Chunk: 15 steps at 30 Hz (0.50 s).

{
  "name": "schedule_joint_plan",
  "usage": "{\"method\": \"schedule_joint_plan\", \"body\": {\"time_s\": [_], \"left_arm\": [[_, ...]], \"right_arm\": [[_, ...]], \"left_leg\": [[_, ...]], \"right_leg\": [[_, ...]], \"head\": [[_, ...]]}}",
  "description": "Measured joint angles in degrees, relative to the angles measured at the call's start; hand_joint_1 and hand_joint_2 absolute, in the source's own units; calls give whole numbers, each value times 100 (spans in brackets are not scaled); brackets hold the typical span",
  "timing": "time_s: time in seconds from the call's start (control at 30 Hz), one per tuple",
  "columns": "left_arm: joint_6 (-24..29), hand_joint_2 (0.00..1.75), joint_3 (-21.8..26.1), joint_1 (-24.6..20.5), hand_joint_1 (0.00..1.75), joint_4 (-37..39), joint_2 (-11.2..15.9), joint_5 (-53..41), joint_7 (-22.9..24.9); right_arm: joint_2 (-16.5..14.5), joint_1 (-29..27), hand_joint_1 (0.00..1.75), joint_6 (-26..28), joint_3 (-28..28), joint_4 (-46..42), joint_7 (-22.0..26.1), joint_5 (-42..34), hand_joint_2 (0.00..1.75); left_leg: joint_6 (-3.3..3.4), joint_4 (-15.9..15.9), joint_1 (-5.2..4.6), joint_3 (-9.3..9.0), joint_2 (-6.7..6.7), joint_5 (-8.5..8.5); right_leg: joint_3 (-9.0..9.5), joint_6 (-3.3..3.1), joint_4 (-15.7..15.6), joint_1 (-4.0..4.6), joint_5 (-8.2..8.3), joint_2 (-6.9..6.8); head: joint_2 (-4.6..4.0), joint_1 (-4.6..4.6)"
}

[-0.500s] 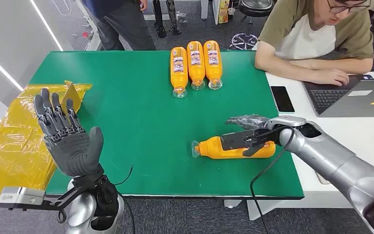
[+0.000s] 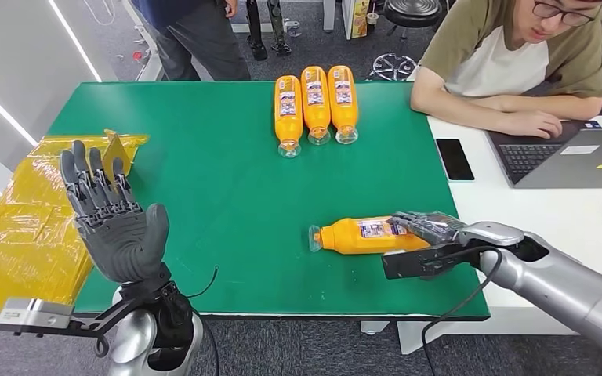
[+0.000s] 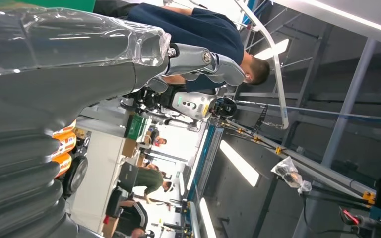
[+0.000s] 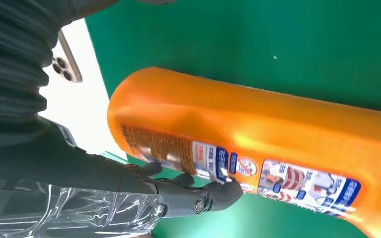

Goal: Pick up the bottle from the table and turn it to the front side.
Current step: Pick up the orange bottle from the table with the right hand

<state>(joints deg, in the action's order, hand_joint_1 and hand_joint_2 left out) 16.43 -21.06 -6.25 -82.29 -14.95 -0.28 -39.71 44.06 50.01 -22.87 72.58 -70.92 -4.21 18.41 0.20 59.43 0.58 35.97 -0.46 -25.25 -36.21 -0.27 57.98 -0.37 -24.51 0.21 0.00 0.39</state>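
Your bottle [image 2: 368, 235] lies on its side on the table [image 2: 227, 196], well short of the three bottles [image 2: 314, 106], label now up. Your right hand [image 2: 431, 229] rests on its base, fingers [image 4: 218, 191] touching, not wrapped; left hand [image 2: 114, 223] is spread, empty. Roll gently till the label squares up
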Motion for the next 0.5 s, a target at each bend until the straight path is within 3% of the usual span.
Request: {"method": "schedule_joint_plan", "body": {"time_s": [0.17, 0.5], "left_arm": [[2, 175, -23, -4, 0, 0, 0, 8, 4], [-18, 175, -43, -9, 0, 0, 0, 7, 15]], "right_arm": [[-114, -407, 0, 414, -216, 327, 7, 572, 175], [-203, -831, 0, 543, -629, 554, -70, 1061, 175]], "left_leg": [[7, -2, 1, -19, -5, -5], [18, 0, -1, -50, -11, -12]], "right_leg": [[23, 4, -1, 1, -5, -4], [66, 22, -11, -1, -14, -5]], "head": [[0, -1], [0, 2]]}}
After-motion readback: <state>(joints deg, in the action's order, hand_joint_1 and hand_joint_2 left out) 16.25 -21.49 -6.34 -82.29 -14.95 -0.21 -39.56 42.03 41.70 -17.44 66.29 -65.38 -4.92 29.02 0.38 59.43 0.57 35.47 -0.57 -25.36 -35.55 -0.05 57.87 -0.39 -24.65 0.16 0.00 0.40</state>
